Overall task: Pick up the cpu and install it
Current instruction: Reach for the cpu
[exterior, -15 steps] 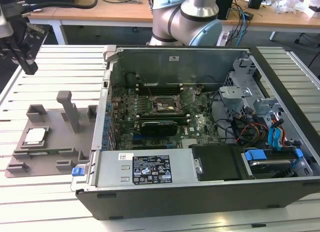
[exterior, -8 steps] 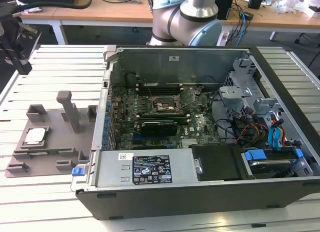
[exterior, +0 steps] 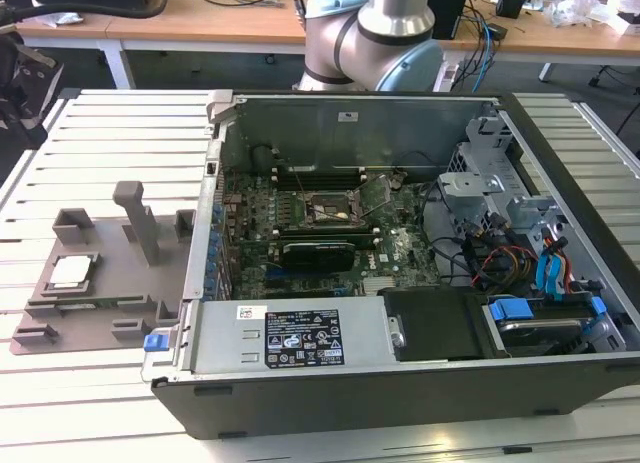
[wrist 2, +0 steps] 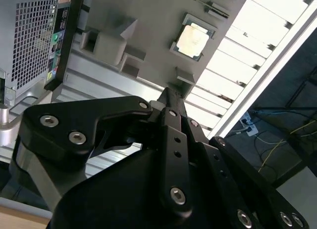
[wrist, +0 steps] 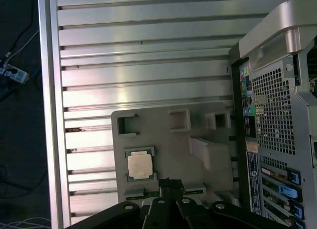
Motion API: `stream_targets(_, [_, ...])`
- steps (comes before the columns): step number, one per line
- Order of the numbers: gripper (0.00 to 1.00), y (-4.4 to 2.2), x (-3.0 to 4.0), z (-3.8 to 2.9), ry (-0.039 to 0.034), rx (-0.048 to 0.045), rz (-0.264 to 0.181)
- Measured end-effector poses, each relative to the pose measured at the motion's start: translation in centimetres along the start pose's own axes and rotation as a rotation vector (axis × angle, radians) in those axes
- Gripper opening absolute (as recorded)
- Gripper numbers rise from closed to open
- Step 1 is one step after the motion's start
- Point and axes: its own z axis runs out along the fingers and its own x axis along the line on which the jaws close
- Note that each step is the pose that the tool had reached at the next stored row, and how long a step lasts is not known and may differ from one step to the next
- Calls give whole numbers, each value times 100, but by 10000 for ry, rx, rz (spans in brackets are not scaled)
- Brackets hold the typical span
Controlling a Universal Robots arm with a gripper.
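The cpu (exterior: 72, 271), a small silvery square chip, lies flat in a recess of the grey fixture tray (exterior: 100, 313) at the exterior view's left, beside the open computer case (exterior: 400, 383). It also appears in the first wrist view, cpu (wrist: 139, 165), and in the second wrist view, cpu (wrist 2: 192, 41). My gripper (wrist: 171, 182) hangs high above the table, off to one side of the chip and not touching it. Its black fingers (wrist 2: 173, 115) lie together with nothing between them. The black socket (exterior: 328, 211) on the motherboard has its cover plate (exterior: 376, 195) raised.
Grey blocks and posts (exterior: 138, 218) rise from the tray around the chip. A long black expansion card (exterior: 318, 251) sits just in front of the socket. Drive cages and cables (exterior: 520, 253) fill the case's right side. The slatted metal table (wrist: 148, 51) extends beyond the tray.
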Motion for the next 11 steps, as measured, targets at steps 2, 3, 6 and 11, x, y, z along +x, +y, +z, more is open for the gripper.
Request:
stream_targets(2, [11, -4, 55, 0, -1, 0, 0])
stream_targets(3, [11, -6, 77, -1, 0, 0, 0])
stream_targets(6, [11, -11, 140, 0, 0, 1, 0])
stream_targets(11, [11, -19, 255, -1, -1, 0, 1])
